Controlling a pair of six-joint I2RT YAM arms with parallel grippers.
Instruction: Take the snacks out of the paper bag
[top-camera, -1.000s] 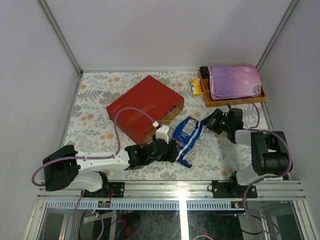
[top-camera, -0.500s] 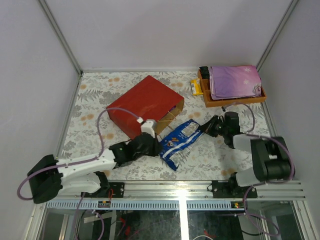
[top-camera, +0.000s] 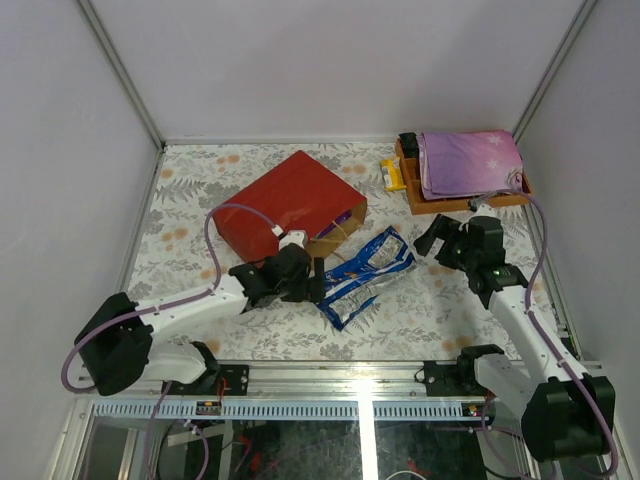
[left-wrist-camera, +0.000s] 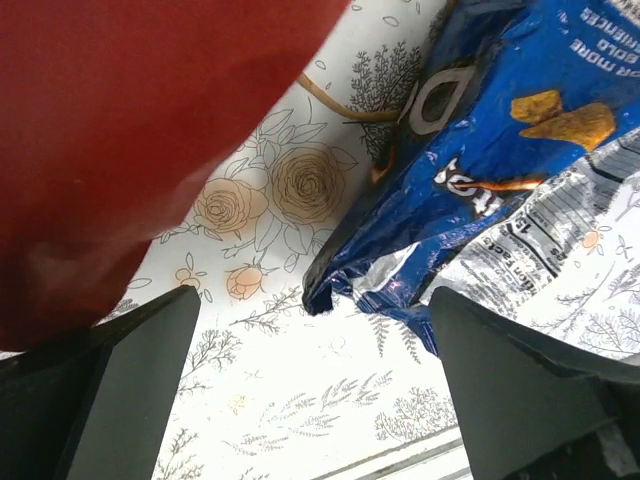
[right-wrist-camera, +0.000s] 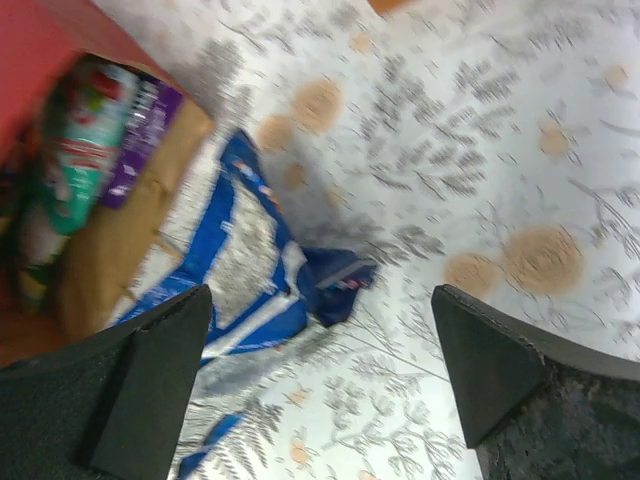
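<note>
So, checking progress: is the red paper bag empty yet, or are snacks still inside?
Not empty. The paper bag lies on its side, and teal and purple packets show inside its open mouth.

The large red paper carrier bag (top-camera: 285, 200) at the left showed a brown inner side at its mouth, where a glossy flat teal packet (right-wrist-camera: 75, 150) and a glossy flat purple packet (right-wrist-camera: 140, 140) lay. Just right of it, the long crinkled blue-and-white pack (top-camera: 365, 272) bore orange chip pictures and black print on silvery white, on a white table covering (top-camera: 185, 200) patterned with grey leaf sprigs and tan-orange roses. At the far right were a folded purple cloth (top-camera: 468, 163) with pale star marks, an orange-brown wooden tray (top-camera: 450, 206) and a small yellow packet (top-camera: 393, 176).
</note>
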